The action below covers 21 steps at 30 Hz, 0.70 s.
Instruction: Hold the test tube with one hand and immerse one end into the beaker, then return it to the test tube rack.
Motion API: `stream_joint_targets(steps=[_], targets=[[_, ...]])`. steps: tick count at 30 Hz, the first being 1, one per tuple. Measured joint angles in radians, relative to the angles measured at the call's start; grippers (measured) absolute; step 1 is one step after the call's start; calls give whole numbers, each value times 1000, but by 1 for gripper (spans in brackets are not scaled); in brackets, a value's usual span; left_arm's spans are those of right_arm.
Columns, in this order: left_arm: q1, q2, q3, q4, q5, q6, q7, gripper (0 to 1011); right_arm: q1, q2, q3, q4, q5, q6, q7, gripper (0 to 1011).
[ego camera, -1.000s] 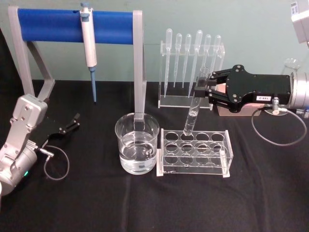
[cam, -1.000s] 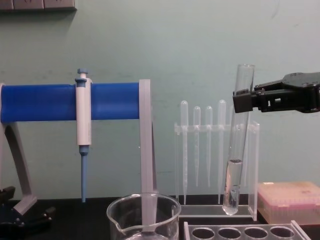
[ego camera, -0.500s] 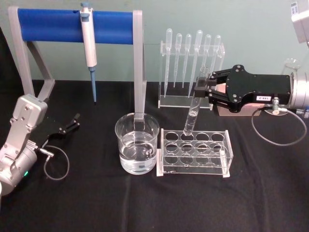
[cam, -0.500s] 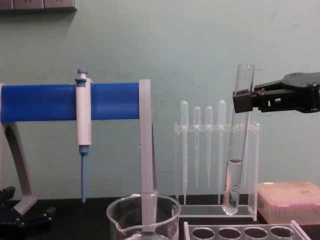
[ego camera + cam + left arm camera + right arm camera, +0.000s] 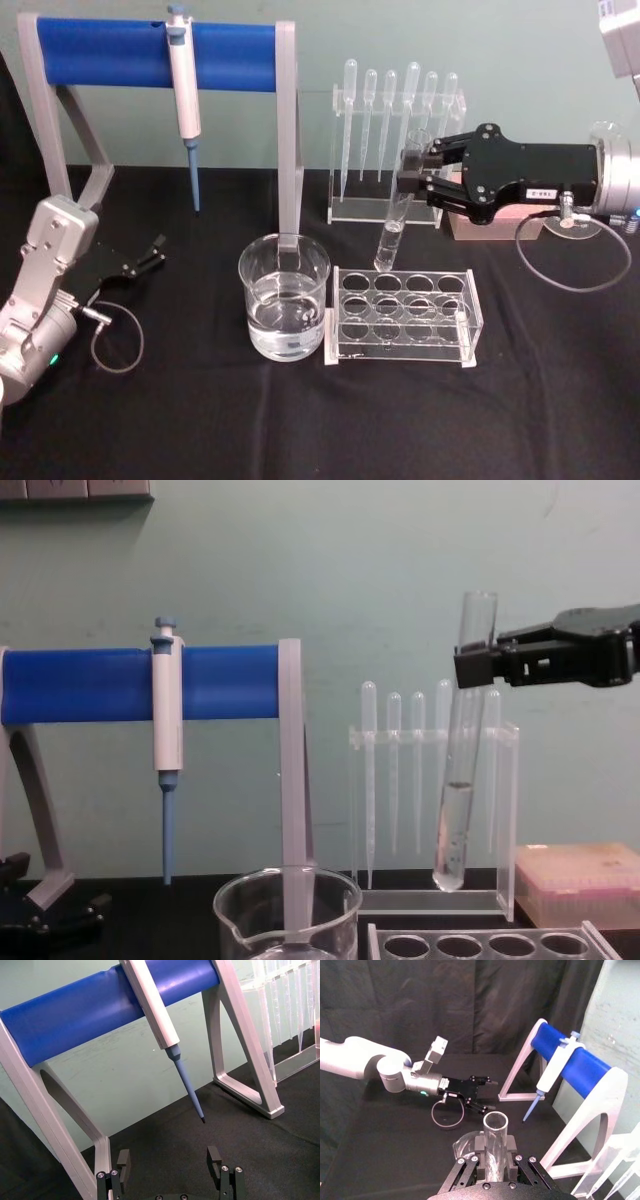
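The right gripper (image 5: pixel 412 181) is pinching the test tube (image 5: pixel 392 230) just under its open mouth, one finger pressed against each side of the glass. The tube hangs below the grip, leaning slightly, with some clear liquid in its lower part. Its rounded end is in the air, above and just behind the back row of holes in the rack (image 5: pixel 471 322), touching nothing. The beaker (image 5: pixel 247 286), part full of water, stands on the table lower than the gripper and off to its left, just beside the rack's left end. The left gripper (image 5: pixel 169 1161) lies parked on the table well away to the left, fingers spread and holding nothing. As I read it, this is the carrying step, with the tube clear of the rack and not in the beaker; whether the dip has been done cannot be read from how things stand. If it is yet to come, the next move calls for shifting the gripper left until the tube's end is over the beaker's mouth, then lowering it inside the rim without knocking the glass, with the tube held close to upright so its liquid does not spill.
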Motion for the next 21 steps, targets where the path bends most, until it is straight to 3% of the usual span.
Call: stream_joint_targets(steps=[9, 21], targets=[[0, 0, 0, 0, 0, 0, 0, 1000, 44, -24, -26, -5, 3, -1, -7, 238], [0, 0, 0, 0, 0, 0, 0, 1000, 120, -114, -93, 43, -2, -13, -11, 238]])
